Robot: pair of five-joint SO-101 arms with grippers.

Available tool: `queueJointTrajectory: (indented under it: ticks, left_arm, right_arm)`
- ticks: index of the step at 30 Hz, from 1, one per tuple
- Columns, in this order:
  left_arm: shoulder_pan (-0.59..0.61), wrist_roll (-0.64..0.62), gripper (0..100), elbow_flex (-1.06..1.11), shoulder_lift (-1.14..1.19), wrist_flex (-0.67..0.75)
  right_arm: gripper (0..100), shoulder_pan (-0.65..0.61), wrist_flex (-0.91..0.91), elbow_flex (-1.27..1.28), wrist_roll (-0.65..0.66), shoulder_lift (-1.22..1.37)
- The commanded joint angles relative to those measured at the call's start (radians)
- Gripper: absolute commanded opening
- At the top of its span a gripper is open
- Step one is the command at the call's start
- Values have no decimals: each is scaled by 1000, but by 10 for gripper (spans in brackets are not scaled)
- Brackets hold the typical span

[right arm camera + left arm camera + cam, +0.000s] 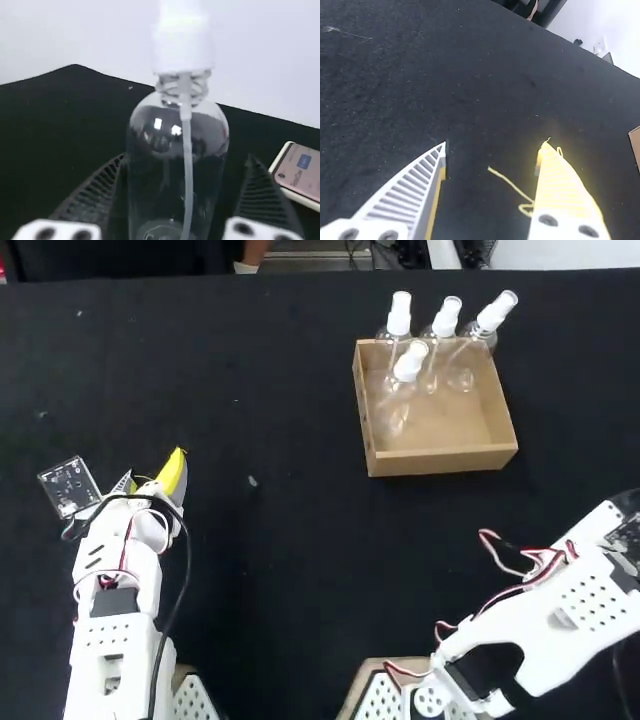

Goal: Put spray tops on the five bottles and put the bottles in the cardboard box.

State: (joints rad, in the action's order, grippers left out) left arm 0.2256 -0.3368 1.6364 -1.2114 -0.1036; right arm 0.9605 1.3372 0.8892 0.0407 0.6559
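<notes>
Fifth bottle, spray top on, stands upright near the desk's right edge, long axis vertical, between the right claw's parted jaws. Best to close squarely on its body and keep it upright toward the cardboard box. The left claw gapes, empty.

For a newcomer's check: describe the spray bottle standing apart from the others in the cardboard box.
On the black table, find the open brown cardboard box. Three clear plastic spray bottles line its far wall. The fourth clear, white-topped bottle stands alone in front of them, nearer the left wall.
</notes>
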Motion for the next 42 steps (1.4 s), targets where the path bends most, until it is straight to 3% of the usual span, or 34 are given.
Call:
queueJointTrajectory:
  ticks: [1, 8, 19, 30, 32, 38, 42]
  left_arm:
    - [5, 12, 278, -13, -11, 20]
    - [5, 12, 278, -13, -11, 20]
    - [5, 12, 278, -13, -11, 18]
    - [5, 12, 278, -13, -11, 18]
    - [5, 12, 278, -13, -9, 18]
    - [5, 12, 278, -13, -9, 23]
    - [5, 12, 278, -13, -9, 20]
  right_arm:
    - [360, -31, 14, 59, 6, -122]
    - [352, -54, -6, 154, 6, -294]
    - [338, -52, -454, 50, 2, -453]
    - [293, -46, -462, 35, 12, -464]
    - [295, -44, -462, 42, 64, -464]
    - [379, -37, -471, 133, 112, -578]
    - [371, -38, -471, 165, 112, -636]
